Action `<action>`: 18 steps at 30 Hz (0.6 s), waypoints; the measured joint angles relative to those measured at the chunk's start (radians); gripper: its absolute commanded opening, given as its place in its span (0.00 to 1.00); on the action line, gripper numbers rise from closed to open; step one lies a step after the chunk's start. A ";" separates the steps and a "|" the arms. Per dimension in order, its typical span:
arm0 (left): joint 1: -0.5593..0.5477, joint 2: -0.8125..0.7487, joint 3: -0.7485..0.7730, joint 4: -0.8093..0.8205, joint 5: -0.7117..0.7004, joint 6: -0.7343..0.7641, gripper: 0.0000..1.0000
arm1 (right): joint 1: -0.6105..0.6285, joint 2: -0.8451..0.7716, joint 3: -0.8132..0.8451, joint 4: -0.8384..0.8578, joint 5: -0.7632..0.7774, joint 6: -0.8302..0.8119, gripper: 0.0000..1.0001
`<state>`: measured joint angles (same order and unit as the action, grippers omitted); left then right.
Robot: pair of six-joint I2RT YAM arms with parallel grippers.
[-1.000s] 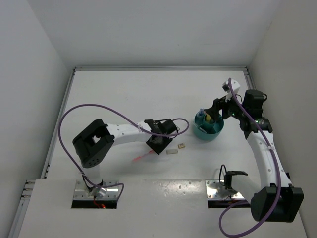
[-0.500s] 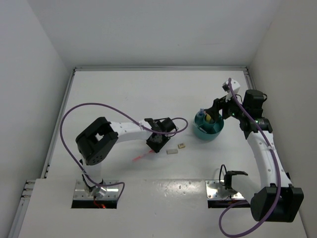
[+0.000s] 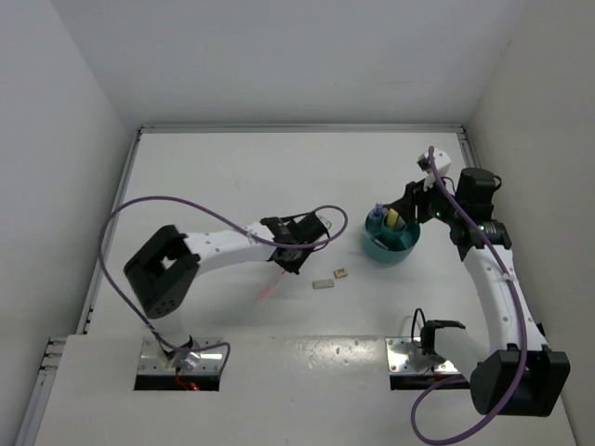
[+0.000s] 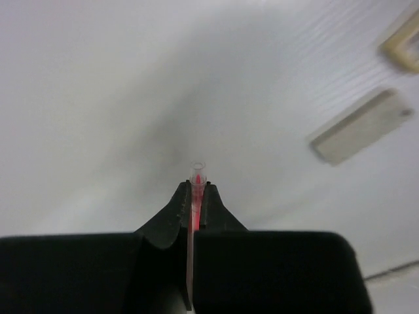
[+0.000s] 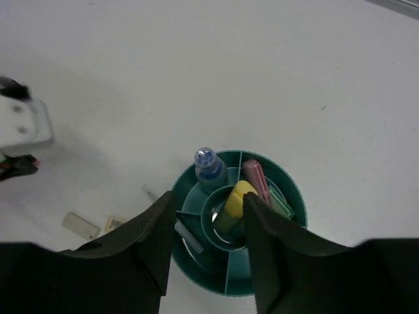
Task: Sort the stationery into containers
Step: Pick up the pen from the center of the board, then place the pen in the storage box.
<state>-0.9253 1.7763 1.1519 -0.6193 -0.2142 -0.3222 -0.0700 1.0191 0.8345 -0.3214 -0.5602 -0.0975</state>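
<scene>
Near the middle of the bench (image 3: 214, 167), my left fingers (image 4: 175, 210) are pinched tight on a thin pink pen (image 4: 195, 180). In the overhead view its free end slants toward the near left, and two tan blocks (image 3: 323, 284) lie just to the right. At the right, my right fingers (image 5: 147, 242) are closing, still partly open, over the teal cup (image 5: 298, 199), which holds a yellow highlighter (image 5: 234, 199) in its centre well, with a blue-white marker (image 5: 208, 163) and pink and green sticks (image 5: 255, 175) in the outer compartments.
</scene>
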 measured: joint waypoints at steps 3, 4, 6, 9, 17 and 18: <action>0.002 -0.159 0.000 0.061 -0.028 -0.039 0.00 | 0.000 0.000 -0.003 0.007 0.015 -0.006 0.00; 0.002 -0.229 -0.003 0.111 -0.031 -0.056 0.00 | 0.000 0.000 -0.006 0.012 0.023 0.000 0.00; -0.003 -0.367 -0.027 0.245 -0.031 -0.087 0.00 | 0.000 -0.005 -0.018 0.029 0.050 0.009 0.20; -0.017 -0.540 -0.127 0.551 -0.047 -0.143 0.00 | 0.000 -0.026 -0.045 0.064 0.113 0.036 0.49; -0.169 -0.413 -0.496 1.475 -0.307 -0.256 0.00 | 0.000 -0.089 -0.092 0.172 0.242 0.083 0.50; -0.175 -0.344 -0.488 1.533 -0.326 -0.269 0.00 | 0.000 -0.090 -0.092 0.178 0.247 0.086 0.50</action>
<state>-1.1007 1.4322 0.6640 0.9134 -0.5404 -0.5915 -0.0700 0.9287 0.7422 -0.1432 -0.3134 -0.0116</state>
